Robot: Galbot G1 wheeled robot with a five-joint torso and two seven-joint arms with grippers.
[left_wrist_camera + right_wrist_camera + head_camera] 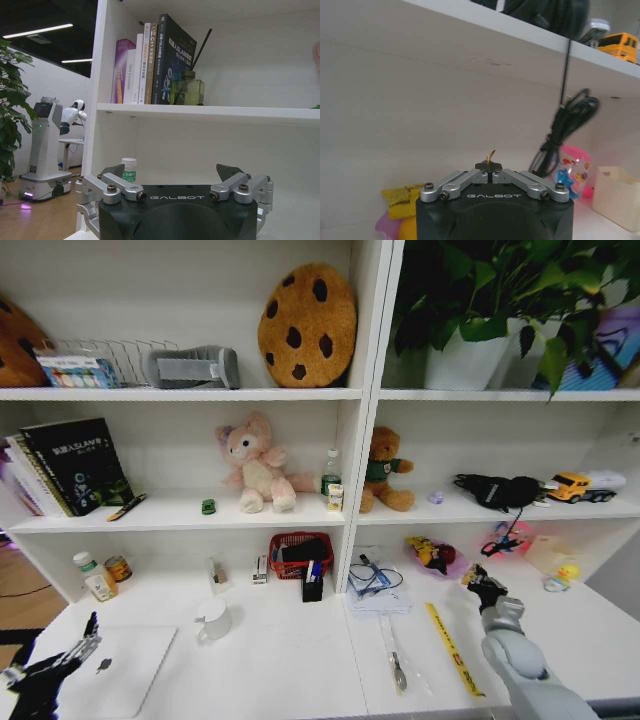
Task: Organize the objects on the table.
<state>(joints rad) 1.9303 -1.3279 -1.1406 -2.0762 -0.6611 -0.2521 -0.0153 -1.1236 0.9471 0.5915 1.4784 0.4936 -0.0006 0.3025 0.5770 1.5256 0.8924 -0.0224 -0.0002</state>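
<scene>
The left gripper (88, 632), jaws apart, hovers beside the laptop (125, 670); the right gripper (478, 585), pinched together, is moving; a careless descent could scrape the lid.

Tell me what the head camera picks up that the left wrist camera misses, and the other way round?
Head view alone: the silver laptop flat on the white desk, the left gripper beside it, the right gripper raised over the desk, a white mug on the desk and a green toy car on the shelf. Left wrist view alone: the left gripper's jaws spread open, and another robot across the room. Both share the row of books and a small bottle.
</scene>
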